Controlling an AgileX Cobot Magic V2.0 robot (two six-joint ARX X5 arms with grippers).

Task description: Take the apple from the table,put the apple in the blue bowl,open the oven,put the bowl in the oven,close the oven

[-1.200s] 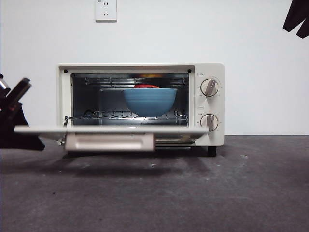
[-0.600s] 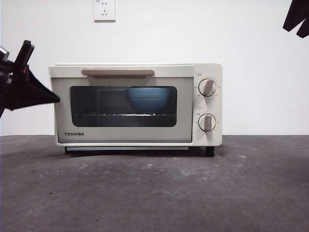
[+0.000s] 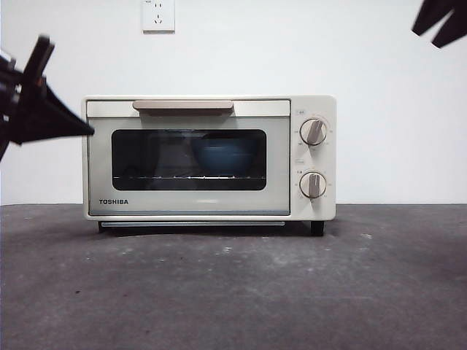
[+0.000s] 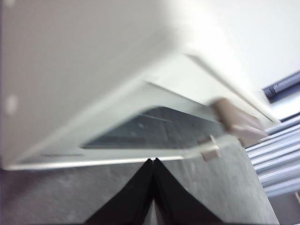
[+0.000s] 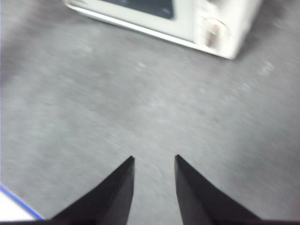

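The cream oven (image 3: 211,157) stands on the table (image 3: 233,292) with its door shut and its beige handle (image 3: 182,107) at the top. Behind the dark glass, the blue bowl (image 3: 225,154) rests on the wire rack. The apple is hidden. My left gripper (image 3: 84,131) is shut, its tip at the oven's left edge near the upper door corner. Its wrist view shows the shut left gripper (image 4: 153,161) close to the oven (image 4: 70,70), with nothing held. High at the front right hangs my right gripper (image 3: 441,22). In its own view the right gripper (image 5: 154,158) is open over bare table, far from the oven (image 5: 206,23).
A white wall with a socket (image 3: 158,14) stands behind the oven. Two round knobs (image 3: 314,132) sit on the oven's right panel. The grey table (image 5: 140,103) stretches in front of the oven.
The oven door went from lying open to shut. My left gripper rose from low beside the door to the oven's upper left corner. The oven stayed in place.
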